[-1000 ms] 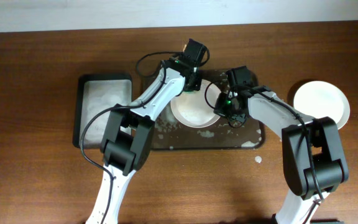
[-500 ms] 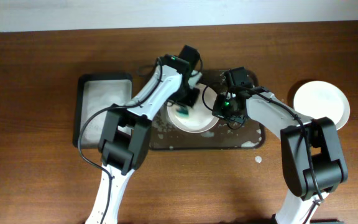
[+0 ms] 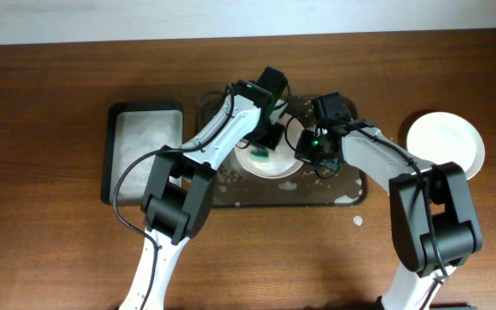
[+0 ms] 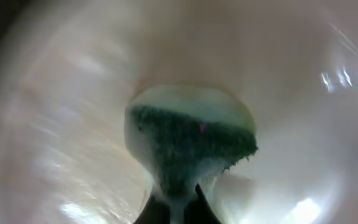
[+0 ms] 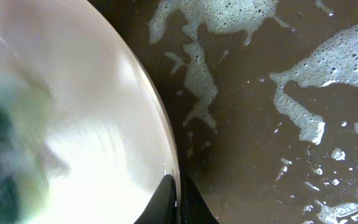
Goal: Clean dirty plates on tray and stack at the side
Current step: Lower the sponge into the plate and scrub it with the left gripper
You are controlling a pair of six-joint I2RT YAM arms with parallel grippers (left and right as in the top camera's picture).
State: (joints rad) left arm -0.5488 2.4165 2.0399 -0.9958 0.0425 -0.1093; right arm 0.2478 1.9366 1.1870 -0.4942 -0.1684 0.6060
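Left jaws press sponge [image 4: 188, 143] on plate [image 5: 73, 124] — right jaws pinch rim

My left gripper [image 4: 174, 206] has travelled from the far rim of the plate [image 3: 281, 164] to its middle, and the green sponge [image 4: 191, 137] it pinches, hidden a second ago, now presses the plate's surface.
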